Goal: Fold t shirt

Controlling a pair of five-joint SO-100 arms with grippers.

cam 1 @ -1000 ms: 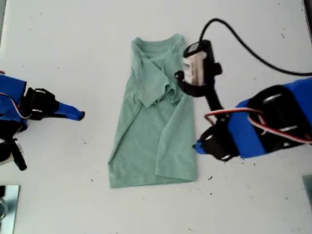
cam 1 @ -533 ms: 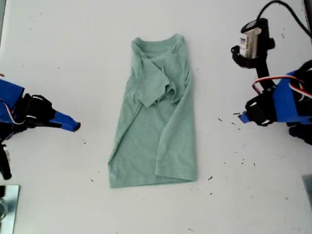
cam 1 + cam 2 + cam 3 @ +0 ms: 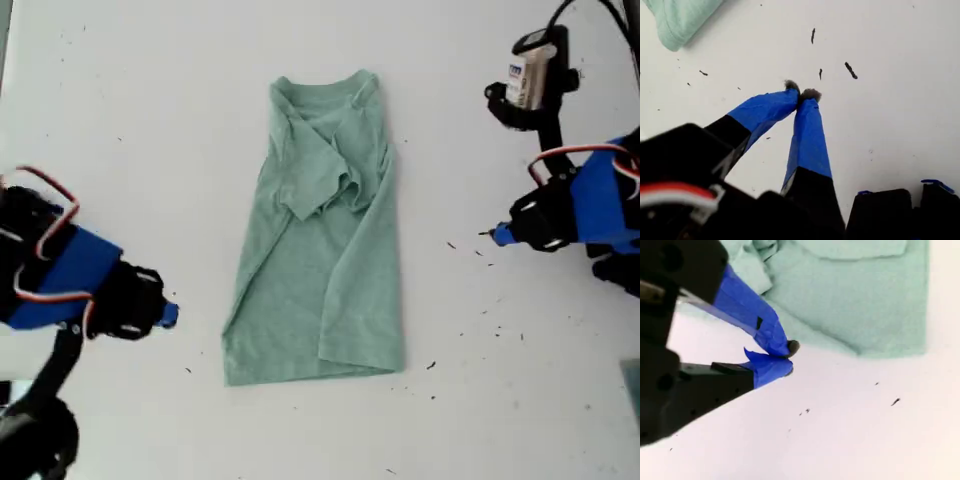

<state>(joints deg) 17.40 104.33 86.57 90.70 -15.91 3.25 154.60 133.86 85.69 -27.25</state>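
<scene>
Within the last second my first gripper [image 3: 497,236] has pulled off the t shirt [image 3: 320,250]. It was high over the shirt's 3 o'clock edge in the exterior view and now hangs well apart from it at 3 o'clock, over bare counter [image 3: 150,100] scattered with dark specks [image 3: 452,245]. My second gripper [image 3: 168,315] has swung from 9 o'clock of the shirt down to about 8 o'clock, near the hem corner but not touching it. The shirt itself has not shifted. It lies flat mid-counter as a narrow strip, neckline at 12 o'clock, both long sides turned in and a sleeve bunched across the chest. I judge the lengthwise folds done and a crosswise fold, hem up to collar, still to come, with my second arm lining up for the hem. In the first wrist view the jaws are pressed together on nothing above the counter. In the second wrist view the jaws also meet at the tips, empty, just short of the shirt's edge. Both grippers hover well above the counter.
</scene>
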